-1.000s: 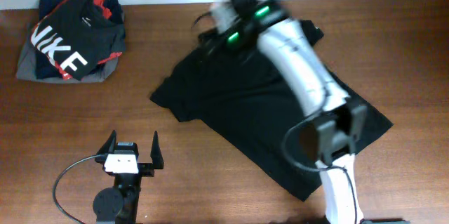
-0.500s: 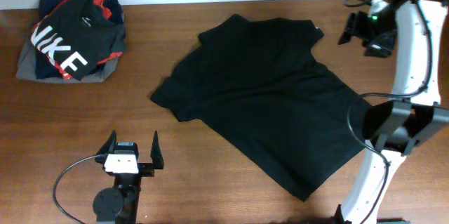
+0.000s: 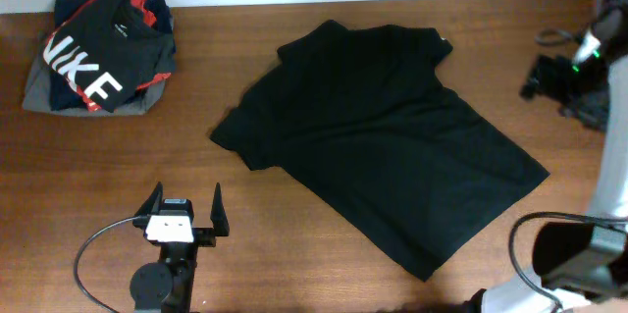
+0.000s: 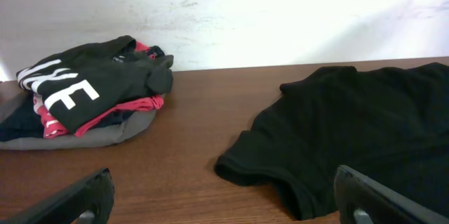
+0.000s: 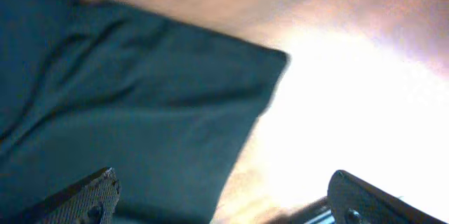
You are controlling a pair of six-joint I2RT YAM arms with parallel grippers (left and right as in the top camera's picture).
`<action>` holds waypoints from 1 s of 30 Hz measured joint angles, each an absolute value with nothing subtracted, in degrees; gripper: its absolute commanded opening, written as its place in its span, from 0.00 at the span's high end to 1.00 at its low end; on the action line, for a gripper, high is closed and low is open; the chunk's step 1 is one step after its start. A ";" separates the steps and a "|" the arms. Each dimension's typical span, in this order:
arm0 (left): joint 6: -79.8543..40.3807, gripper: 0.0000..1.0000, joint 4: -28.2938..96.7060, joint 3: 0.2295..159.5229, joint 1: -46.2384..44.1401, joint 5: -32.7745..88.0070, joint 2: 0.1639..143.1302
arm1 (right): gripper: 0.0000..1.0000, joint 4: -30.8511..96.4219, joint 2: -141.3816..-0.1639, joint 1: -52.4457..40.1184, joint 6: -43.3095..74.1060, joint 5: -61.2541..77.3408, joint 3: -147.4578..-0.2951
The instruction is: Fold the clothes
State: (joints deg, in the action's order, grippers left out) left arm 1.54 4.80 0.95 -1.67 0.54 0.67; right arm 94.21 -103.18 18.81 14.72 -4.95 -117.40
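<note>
Pile of garments [image 3: 98,53] sits far left, NIKE top uppermost. Left gripper [image 3: 186,200] waits near left, jaws wide apart, empty. Black T-shirt [image 3: 383,146] lies spread flat at centre, diagonal, no fold made yet, so all folding remains. Right gripper [image 5: 223,199] hangs far right, beside the shirt, fingers spread, holding nothing.

Only one text I can read: big white letters "NIKE" on the black-and-red garment [image 3: 90,66], upper left of the overhead frame. In my left wrist view, at left, the lettering is partly folded over and only the final "E" is clear.
</note>
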 measured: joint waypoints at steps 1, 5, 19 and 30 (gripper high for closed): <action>1.54 0.01 4.80 0.95 -1.67 0.54 0.67 | 0.01 93.41 -102.76 20.16 14.92 -5.17 -115.81; 1.54 0.01 4.78 0.95 -1.67 0.56 0.67 | 0.01 88.53 -103.13 28.03 15.20 -5.13 -106.43; 1.54 0.01 4.78 0.95 -1.67 0.54 0.67 | 0.04 65.19 -103.44 36.77 10.33 4.14 -80.38; 1.54 0.01 4.78 0.95 -1.67 0.54 0.67 | 0.08 51.83 -103.50 36.77 10.28 6.11 -73.17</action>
State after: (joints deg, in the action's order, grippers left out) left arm 1.54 4.78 0.95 -1.67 0.54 0.67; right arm 51.83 -103.50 36.77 10.28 6.11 -73.17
